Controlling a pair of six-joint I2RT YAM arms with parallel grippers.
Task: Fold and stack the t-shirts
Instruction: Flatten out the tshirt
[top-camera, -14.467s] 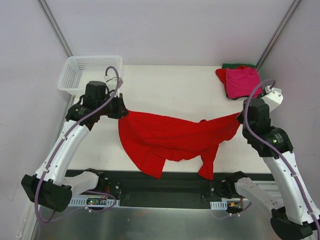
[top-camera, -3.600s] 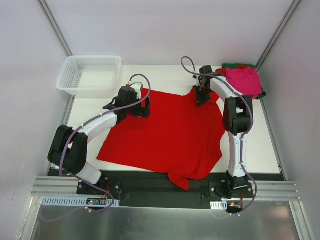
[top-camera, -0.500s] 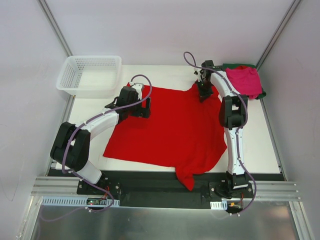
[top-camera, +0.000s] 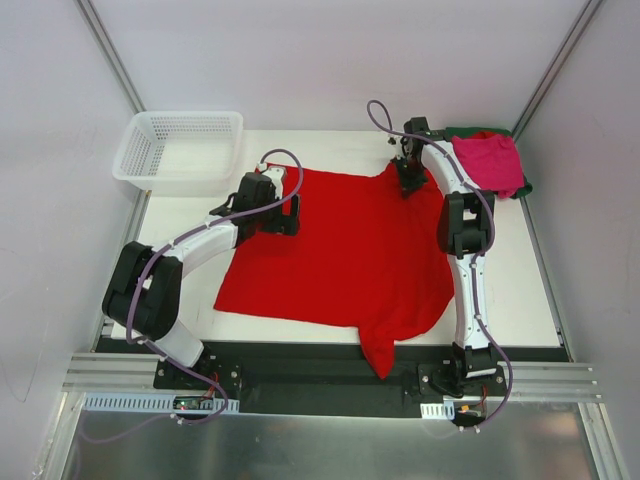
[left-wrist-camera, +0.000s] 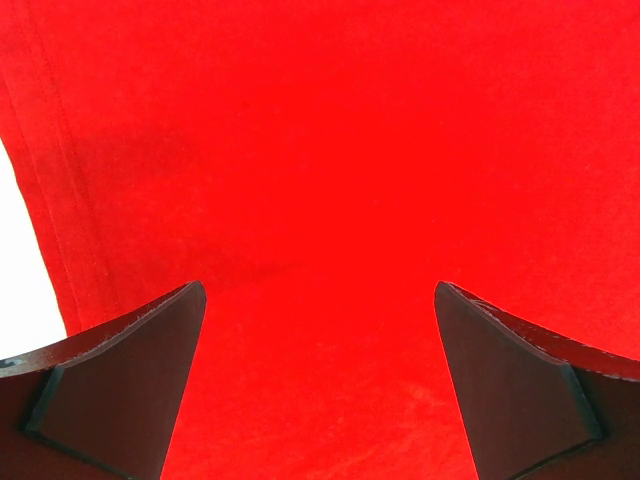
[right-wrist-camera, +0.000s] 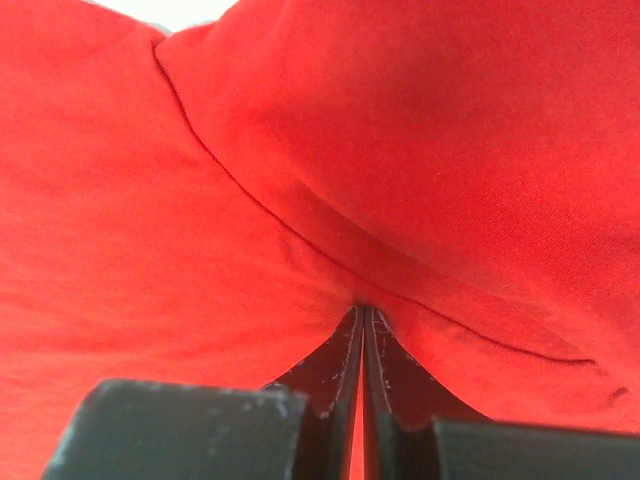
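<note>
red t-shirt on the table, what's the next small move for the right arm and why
Probably open the right gripper and lift clear. It is shut on a pinch of the red t-shirt at its far edge, while the left gripper stands open above the cloth, and the shirt lies spread nearly flat.

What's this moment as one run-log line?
left claw: open, over red t-shirt | right claw: shut on red t-shirt, far edge | pink t-shirt: far right corner | basket: far left corner

The red t-shirt is soft matt cloth (finely knit); the basket is plastic mesh.
</note>
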